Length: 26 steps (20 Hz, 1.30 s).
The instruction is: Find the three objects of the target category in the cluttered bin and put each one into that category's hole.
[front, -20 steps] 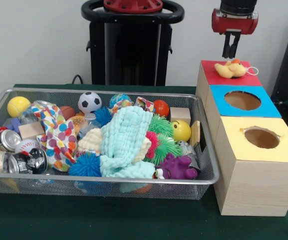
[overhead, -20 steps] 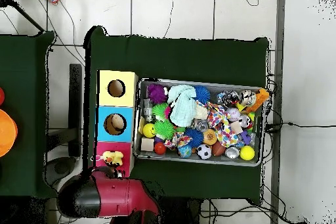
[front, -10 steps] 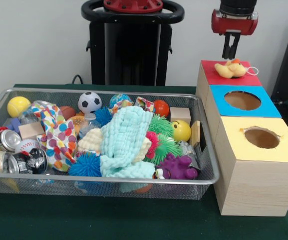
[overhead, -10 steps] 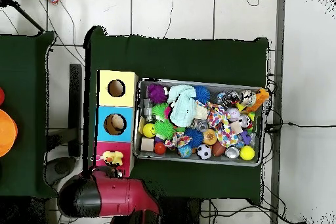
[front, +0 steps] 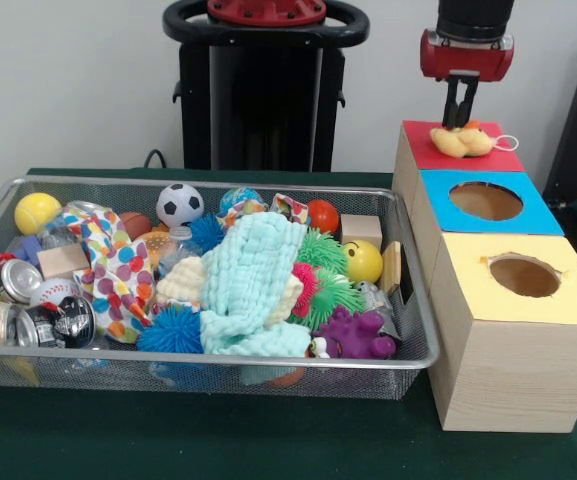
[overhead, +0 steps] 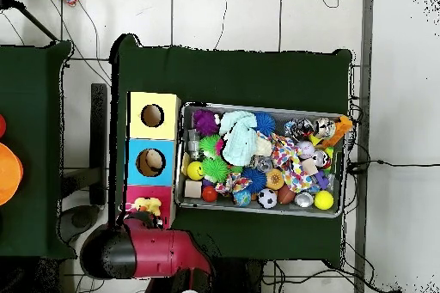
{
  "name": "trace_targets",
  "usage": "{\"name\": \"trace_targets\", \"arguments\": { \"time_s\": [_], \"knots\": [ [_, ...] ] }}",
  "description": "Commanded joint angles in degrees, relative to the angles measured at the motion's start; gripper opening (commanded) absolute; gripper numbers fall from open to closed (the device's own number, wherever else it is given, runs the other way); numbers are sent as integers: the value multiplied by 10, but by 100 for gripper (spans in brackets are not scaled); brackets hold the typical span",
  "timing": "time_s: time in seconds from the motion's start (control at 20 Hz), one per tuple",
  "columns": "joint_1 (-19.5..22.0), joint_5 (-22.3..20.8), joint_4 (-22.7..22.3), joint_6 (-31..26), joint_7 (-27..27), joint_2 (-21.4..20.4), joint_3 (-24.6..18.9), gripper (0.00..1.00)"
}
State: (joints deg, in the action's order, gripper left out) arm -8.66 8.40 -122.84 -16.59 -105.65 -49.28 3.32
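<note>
Gripper (front: pixel 460 118) lower since last frame — fingers narrow, empty, just above duck (front: pixel 462 140) lying on red box (front: pixel 418 140). I'd open wider, centre on its body — then descend.

The Sawyer arm's wrist housing (front: pixel 466 55) is glossy red beneath a black cylindrical segment, ending in a slim dark gripper (front: pixel 460 110). Seen from overhead, the arm (overhead: pixel 159 253) is a rounded red shell capped with a black end. The black pedestal (front: pixel 265 95) carries a red-centred black ring on top.
</note>
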Motion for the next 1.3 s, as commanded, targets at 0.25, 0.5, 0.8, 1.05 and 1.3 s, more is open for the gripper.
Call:
{"name": "trace_targets", "arguments": {
  "time_s": [0.25, 0.5, 0.8, 1.05, 1.3],
  "knots": [
    [11, 23, 50, 25, -100, 19, -35, 0],
    [11, 23, 56, 30, -100, 25, -35, 0],
    [-8, 25, 64, 44, -113, 34, -22, 0],
    [-17, 35, 67, 75, -130, 53, -19, 0],
    [-21, 39, 73, 111, -135, 73, -20, 0]
  ]
}}
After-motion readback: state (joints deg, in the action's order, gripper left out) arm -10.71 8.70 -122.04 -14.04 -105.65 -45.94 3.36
